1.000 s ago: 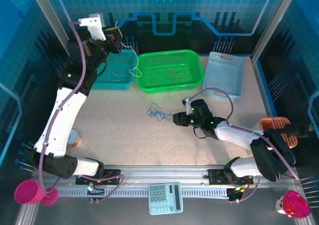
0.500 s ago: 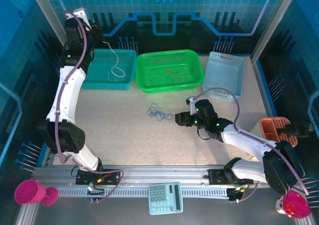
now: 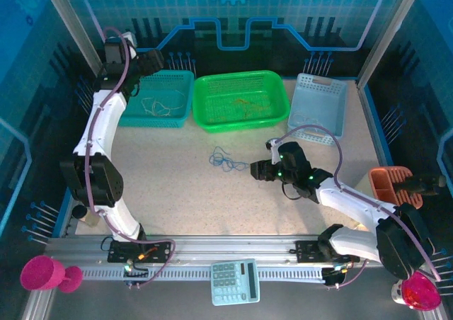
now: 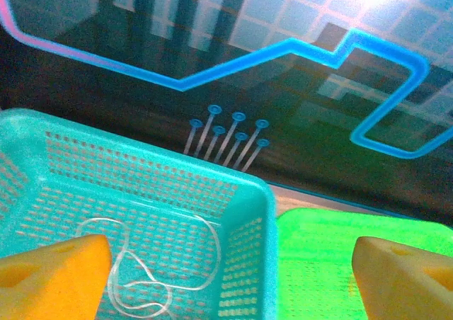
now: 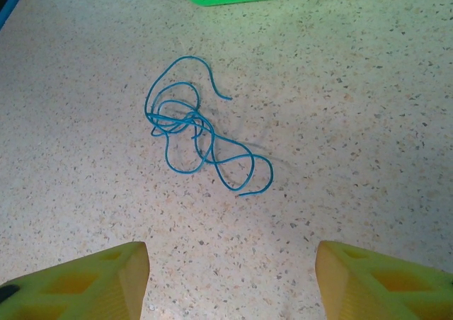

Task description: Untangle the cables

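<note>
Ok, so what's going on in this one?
Two arms are sorting tangled cables. The left end effector hangs open above the teal basket, where a white cable lies loose. A yellow-orange cable sits in the green basket. The right end effector is open and low over the table, pointed at the blue cable, which lies in a tangle, untouched.

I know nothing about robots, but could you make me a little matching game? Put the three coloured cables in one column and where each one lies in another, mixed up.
Cables:
1. white cable
2. blue cable
3. orange cable

Places:
A. loose on the tabletop
B. in the green basket
C. in the teal basket

Pairs: 1-C, 2-A, 3-B
</note>
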Controlling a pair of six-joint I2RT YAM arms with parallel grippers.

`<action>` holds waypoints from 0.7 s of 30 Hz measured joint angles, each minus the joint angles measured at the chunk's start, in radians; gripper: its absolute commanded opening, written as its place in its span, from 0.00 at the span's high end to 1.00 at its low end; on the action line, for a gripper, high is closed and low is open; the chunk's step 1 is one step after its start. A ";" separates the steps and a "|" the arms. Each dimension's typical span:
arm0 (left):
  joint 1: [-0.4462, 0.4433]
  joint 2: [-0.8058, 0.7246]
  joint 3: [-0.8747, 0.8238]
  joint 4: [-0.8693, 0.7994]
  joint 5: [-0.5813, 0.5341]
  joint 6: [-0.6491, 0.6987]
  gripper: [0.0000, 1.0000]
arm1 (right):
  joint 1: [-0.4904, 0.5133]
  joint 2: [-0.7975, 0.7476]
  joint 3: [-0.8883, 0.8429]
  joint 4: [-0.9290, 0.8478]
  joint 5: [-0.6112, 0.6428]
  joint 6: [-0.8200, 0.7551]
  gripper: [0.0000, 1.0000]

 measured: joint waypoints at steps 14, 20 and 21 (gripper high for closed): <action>-0.252 -0.406 -0.496 0.098 0.176 -0.169 0.10 | -0.037 0.041 0.017 -0.003 -0.006 0.002 0.36; -0.409 -0.470 -0.806 0.118 0.116 -0.237 0.24 | -0.063 0.067 0.026 -0.001 -0.018 0.011 0.36; -0.429 -0.468 -0.842 0.117 0.102 -0.248 0.26 | -0.071 0.068 0.026 -0.001 -0.022 0.014 0.36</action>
